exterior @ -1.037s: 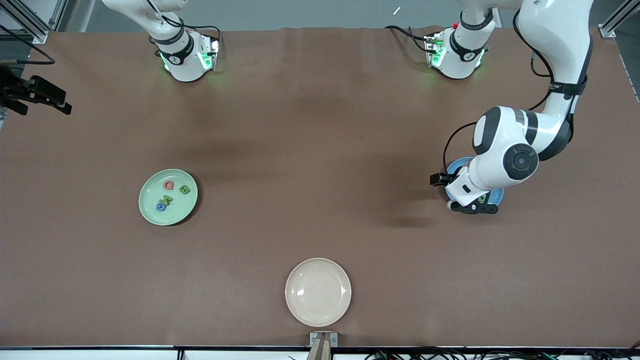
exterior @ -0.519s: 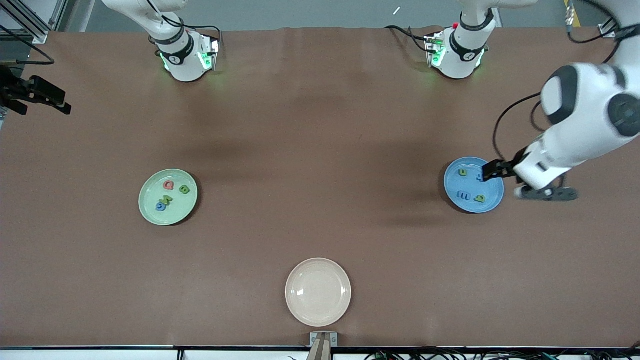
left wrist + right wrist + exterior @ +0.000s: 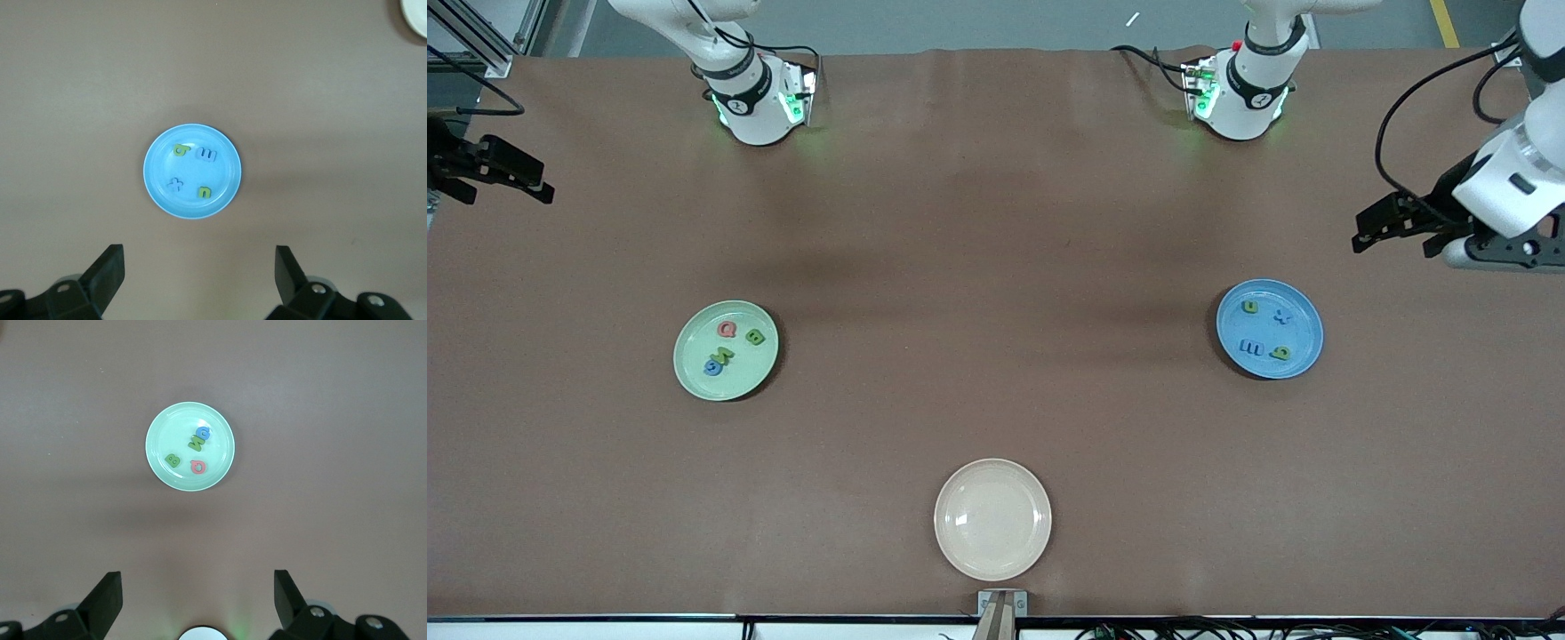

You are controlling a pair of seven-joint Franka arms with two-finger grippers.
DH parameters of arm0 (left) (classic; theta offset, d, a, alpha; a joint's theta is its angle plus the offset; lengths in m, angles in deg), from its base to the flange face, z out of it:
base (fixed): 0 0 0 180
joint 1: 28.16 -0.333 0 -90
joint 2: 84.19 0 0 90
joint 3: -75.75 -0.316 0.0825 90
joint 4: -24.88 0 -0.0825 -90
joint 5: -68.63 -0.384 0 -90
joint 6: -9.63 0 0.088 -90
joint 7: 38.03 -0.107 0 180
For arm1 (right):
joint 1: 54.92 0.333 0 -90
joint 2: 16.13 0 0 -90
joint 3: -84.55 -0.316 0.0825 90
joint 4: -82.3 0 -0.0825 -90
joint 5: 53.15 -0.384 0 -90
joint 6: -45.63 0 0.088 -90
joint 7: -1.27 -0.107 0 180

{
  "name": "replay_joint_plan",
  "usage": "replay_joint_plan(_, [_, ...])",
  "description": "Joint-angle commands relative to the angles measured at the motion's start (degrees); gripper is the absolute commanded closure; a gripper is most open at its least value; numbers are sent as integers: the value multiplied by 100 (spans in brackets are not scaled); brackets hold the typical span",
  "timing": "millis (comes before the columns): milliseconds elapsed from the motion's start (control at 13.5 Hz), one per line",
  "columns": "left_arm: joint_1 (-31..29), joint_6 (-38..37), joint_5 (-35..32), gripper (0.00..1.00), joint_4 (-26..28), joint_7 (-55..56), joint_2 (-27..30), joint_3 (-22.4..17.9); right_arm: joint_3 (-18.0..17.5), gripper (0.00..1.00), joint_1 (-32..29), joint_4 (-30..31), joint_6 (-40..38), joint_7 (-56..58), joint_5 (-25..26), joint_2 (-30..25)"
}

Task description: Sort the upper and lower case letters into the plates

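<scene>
Front view, nearest the camera: cream plate [image 3: 992, 519] on the brown desk [image 3: 996, 427], bare. Farther up, pale green plate [image 3: 726, 349] toward the right arm's end, holding red Q [image 3: 727, 330], green B [image 3: 754, 337], green N [image 3: 722, 356] and blue G [image 3: 712, 366], the N and G touching. Level with it, toward the left arm's end, blue plate [image 3: 1270, 329] holding green n [image 3: 1250, 307], blue x [image 3: 1281, 316], blue m [image 3: 1251, 348] and green q [image 3: 1280, 353], all apart from one another. Farther still, left gripper [image 3: 1396, 222] up over bare desk near the edge, clear of the blue plate; fingers [image 3: 107, 270] spread wide, gripping nothing. Right gripper [image 3: 494, 169] at the desk's edge at the right arm's end, waiting; fingers [image 3: 107, 597] likewise spread wide and empty, pale green plate seen well below them.
</scene>
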Motion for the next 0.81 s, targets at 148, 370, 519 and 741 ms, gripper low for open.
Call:
replay_joint_plan(148, [15,-669,-242,1,-801,13,-89,9,-35,0,-56,174,-9,-73,3,-162])
replay_joint_plan(370, [-81,-854,-251,1,-864,-13,-28,8,-35,0,-47,174,-27,-73,-5,-162])
replay_joint_plan(519, [-196,-854,-242,1,-863,-74,17,44,-35,0,-56,174,-62,-73,-23,-162])
replay_joint_plan(741, [-204,-854,-233,1,-934,-75,17,44,-35,0,-56,174,-71,-73,-40,-162])
